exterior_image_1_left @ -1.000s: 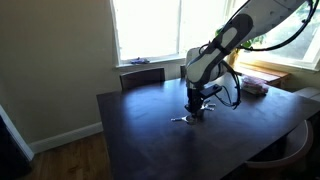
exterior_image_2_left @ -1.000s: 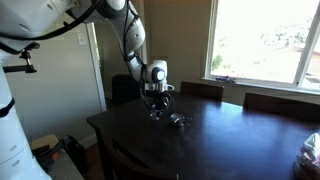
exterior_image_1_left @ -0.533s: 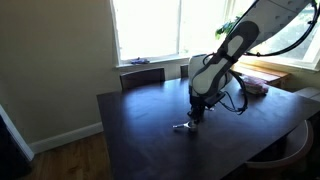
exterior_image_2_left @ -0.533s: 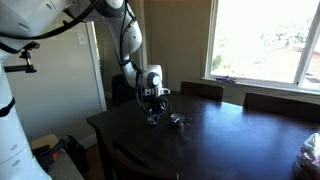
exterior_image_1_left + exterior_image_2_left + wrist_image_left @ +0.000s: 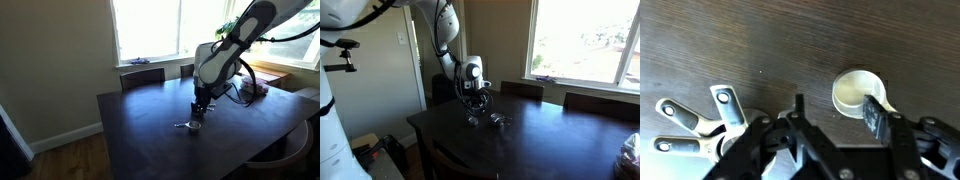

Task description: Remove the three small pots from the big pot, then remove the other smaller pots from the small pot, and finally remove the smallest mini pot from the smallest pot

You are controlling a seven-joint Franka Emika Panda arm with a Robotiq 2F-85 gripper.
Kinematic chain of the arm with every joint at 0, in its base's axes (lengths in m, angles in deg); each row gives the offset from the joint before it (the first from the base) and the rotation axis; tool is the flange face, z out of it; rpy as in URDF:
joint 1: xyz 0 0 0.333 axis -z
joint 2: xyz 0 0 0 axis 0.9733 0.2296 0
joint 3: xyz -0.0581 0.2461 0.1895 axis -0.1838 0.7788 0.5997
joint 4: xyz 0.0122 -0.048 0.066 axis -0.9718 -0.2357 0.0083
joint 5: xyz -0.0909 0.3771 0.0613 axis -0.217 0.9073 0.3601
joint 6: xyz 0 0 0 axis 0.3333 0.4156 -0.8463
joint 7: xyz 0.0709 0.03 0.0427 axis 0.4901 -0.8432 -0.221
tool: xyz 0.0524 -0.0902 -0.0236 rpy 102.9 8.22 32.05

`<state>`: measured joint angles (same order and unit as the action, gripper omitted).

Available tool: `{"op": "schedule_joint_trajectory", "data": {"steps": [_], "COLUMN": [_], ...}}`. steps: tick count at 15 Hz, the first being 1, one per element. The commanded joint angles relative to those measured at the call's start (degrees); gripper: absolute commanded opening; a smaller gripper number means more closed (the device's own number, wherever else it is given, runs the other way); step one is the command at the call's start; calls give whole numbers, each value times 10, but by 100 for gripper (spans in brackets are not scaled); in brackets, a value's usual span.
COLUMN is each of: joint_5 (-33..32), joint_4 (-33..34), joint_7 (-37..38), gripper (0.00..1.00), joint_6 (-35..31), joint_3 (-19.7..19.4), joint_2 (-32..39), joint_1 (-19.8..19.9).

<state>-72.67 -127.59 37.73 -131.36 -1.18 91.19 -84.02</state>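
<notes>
In the wrist view the fingers (image 5: 835, 108) were seen parted and closed on nothing. One small pot (image 5: 854, 90) stood upright on the dark bench (image 5: 760, 40) between their tips. One tip overlapped the pot's rim (whether it touched could not be told), while the other stood clear of it. The big pot (image 5: 735, 122), partly hidden behind the fingers, lay just beside, and three thin handles (image 5: 680, 113) were fanned out from that spot. In both exterior views the fingers hung low over the bench, and the small pot was made out apart from the others, a small shiny cluster (image 5: 186, 126) (image 5: 498, 120) near the bench's middle.
</notes>
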Motion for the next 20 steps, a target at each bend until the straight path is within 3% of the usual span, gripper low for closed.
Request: {"op": "schedule_joint_trajectory", "data": {"steps": [1,3,8,12,15,20], "joint_5": [-9,-10,-6,13,31,64], "joint_4": [-45,-34,11,65,108,179], "joint_7": [16,27,54,115,182,266], "gripper": [93,100,100,99,93,95], "joint_6": [8,21,55,107,130,154], "joint_3": [-12,-22,-43,-51,-57,-65], "joint_2": [-62,-70,-56,-24,7,65], "joint_1": [-2,-2,3,5,3,1]}}
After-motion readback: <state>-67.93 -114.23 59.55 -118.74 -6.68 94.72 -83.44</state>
